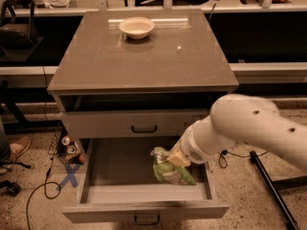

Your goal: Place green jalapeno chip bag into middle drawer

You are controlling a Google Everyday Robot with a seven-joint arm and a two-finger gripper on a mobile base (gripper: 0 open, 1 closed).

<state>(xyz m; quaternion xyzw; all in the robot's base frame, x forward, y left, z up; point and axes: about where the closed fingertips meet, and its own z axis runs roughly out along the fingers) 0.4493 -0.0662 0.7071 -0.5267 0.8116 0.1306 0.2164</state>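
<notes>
The green jalapeno chip bag (171, 169) hangs crinkled over the right half of the open middle drawer (120, 169), just above its grey floor. My gripper (173, 157) reaches down from the right on the white arm and is shut on the bag's top edge. The drawer is pulled fully out, its dark handle (146, 220) at the bottom of the view. Whether the bag touches the drawer floor cannot be told.
The upper grey drawer front (144, 123) with black handle is shut above. A cream bowl (137, 27) sits at the back of the cabinet top (144, 61). Cans (67, 143) and a cable lie on the floor left; a dark rod (271, 186) lies right.
</notes>
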